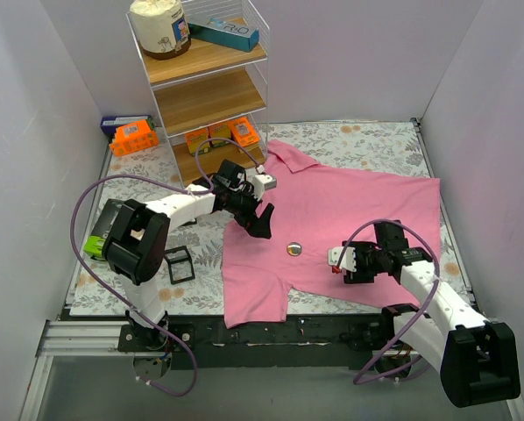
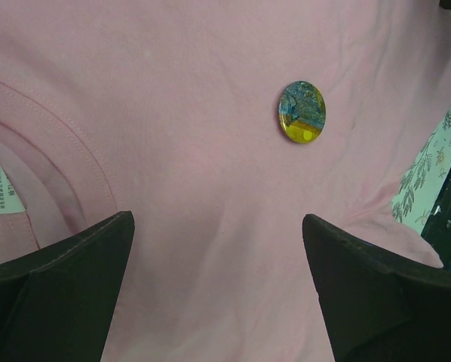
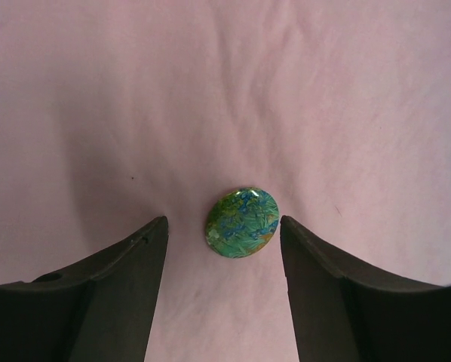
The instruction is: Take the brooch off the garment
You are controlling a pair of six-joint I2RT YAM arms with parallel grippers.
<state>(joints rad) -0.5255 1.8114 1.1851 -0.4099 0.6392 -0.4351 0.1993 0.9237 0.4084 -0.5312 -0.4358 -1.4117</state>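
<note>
The pink polo shirt [image 1: 358,197] lies flat on the table. The brooch [image 1: 293,248] is a small round disc on the shirt's lower left part; it looks silvery from above and shows a green-blue painted face in the wrist views [image 3: 242,222] [image 2: 302,111]. My left gripper [image 1: 260,225] is open and empty over the shirt [image 2: 173,113], up and left of the brooch, near the collar. My right gripper [image 1: 337,261] is open just right of the brooch. In the right wrist view the brooch sits at the tips of my open right gripper [image 3: 222,221], touching neither finger.
A wooden shelf rack [image 1: 209,83] stands at the back left with a jar [image 1: 159,26], a teal box [image 1: 224,33] and orange boxes [image 1: 218,136]. Another orange box [image 1: 134,137] and a black square frame [image 1: 179,264] lie on the floral cloth [image 1: 350,136]. The white collar label [image 2: 3,192] shows.
</note>
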